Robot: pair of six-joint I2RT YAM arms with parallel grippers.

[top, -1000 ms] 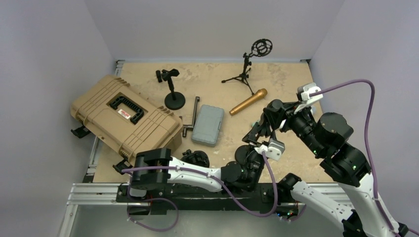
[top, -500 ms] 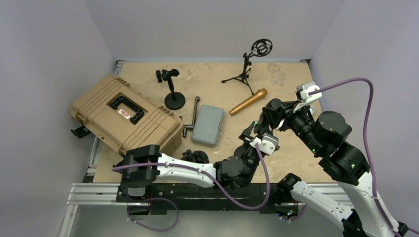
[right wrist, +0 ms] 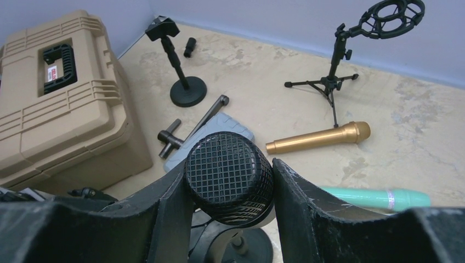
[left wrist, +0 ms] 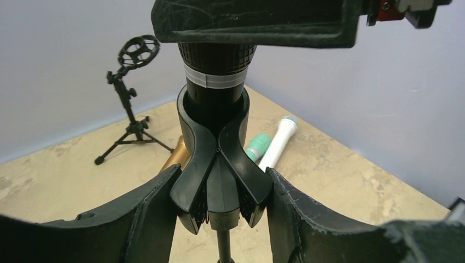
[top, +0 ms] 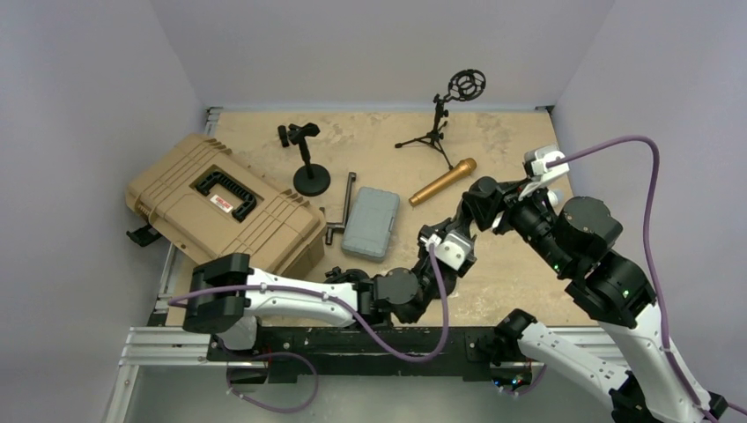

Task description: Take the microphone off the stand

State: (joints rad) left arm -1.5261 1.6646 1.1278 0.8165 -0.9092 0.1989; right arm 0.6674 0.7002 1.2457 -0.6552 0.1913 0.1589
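Grasps made, removal not done: microphone (left wrist: 216, 60) seated in stand clip (left wrist: 219, 159), mesh head (right wrist: 228, 176) above clip. Clip pinched at both sides by left gripper (left wrist: 222, 175); mesh head clamped by right gripper (right wrist: 227, 170). Upward pull out of clip left to be done

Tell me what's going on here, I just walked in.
Two robot arms are working on a black microphone that sits in its stand's clip. The right gripper is closed around the microphone's mesh head from the side. The left gripper is clamped on the clip below it, seemingly to brace the stand. The microphone has not come out of the clip yet. A gold microphone lies loose nearby.
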